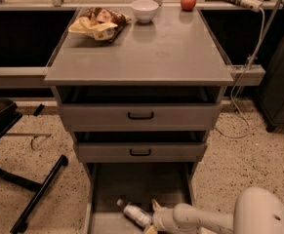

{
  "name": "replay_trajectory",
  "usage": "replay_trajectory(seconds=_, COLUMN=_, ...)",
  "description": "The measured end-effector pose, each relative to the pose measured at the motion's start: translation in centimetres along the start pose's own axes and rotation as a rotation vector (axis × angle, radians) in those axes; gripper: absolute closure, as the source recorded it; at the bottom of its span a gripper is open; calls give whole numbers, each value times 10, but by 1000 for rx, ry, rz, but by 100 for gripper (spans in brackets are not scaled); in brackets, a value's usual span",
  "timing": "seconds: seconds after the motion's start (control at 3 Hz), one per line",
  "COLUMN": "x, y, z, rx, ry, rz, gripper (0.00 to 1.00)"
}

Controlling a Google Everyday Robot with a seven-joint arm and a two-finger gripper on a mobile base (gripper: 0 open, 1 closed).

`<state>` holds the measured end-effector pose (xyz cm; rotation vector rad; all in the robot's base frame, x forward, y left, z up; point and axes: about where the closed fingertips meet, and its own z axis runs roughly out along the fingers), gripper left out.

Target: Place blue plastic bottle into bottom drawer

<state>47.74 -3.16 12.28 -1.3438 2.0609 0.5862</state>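
Speckled floor [239, 150] surrounds a grey metal cabinet whose flat top serves as a desk [151, 52], carrying a snack bag [98, 23], a white bowl [145, 9] and a red apple [188, 1] along its far edge, all well apart from the work below. Beneath it the top drawer [140, 115] and middle drawer [140, 152], each with a black handle, sit nearly closed. The bottom drawer [141, 184] is pulled far out toward the camera, so its shallow tray is open from above and the arm can reach in. The blue plastic bottle [135, 213] lies on its side on the tray floor near the front, white cap pointing back and to the left, which suggests it is already set down inside. The gripper [152, 217] is low in the drawer at the bottle's base end, touching or just beside it; the jaws are open and have let the bottle go. The white arm [200, 219] reaches in almost level from the lower right, its bulky joint [263, 213] outside the drawer's right wall, a pose that keeps it under the drawers above.
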Motion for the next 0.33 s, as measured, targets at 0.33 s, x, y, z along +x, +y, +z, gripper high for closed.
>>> replay_trajectory(seconds=0.33, x=0, y=0, z=0, rx=0, ry=0, rz=0, gripper=0)
